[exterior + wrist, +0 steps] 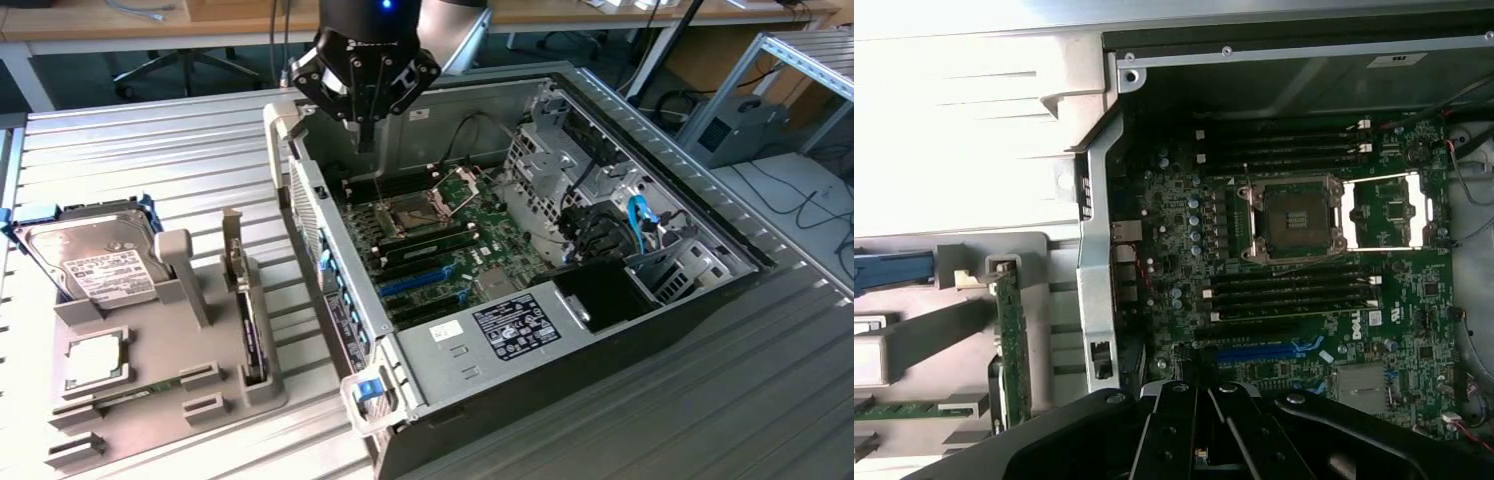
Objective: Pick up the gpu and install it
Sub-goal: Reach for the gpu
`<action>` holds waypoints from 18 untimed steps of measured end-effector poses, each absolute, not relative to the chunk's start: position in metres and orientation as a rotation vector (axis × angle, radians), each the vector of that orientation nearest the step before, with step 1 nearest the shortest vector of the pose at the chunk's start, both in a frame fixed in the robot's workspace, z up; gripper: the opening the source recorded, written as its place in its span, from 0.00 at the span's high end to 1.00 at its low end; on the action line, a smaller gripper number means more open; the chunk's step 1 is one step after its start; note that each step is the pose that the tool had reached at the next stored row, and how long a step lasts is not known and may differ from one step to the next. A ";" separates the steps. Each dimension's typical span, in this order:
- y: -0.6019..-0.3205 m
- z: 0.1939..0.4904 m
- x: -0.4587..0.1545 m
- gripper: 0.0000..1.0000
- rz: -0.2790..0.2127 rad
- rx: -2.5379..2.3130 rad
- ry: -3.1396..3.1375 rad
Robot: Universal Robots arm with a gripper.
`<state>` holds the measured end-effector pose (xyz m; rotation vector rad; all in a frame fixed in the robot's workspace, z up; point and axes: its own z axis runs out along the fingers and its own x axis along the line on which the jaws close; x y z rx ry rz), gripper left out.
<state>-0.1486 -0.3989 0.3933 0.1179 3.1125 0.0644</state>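
With jaws together and empty over the open case (pixel 441 365), best to line up along the upright gpu (pixel 242 300) in its grey holder (pixel 167 345), gripping mid-edge.

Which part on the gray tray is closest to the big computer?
The gpu, the thin card standing on edge at the tray side next to the case; the hard drive, chip and memory stick sit farther away.
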 end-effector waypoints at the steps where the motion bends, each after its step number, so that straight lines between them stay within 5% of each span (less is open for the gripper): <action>1: -0.399 0.393 -0.149 0.89 0.064 0.118 3.112; 18: -0.399 0.393 -0.155 0.89 0.064 0.118 3.113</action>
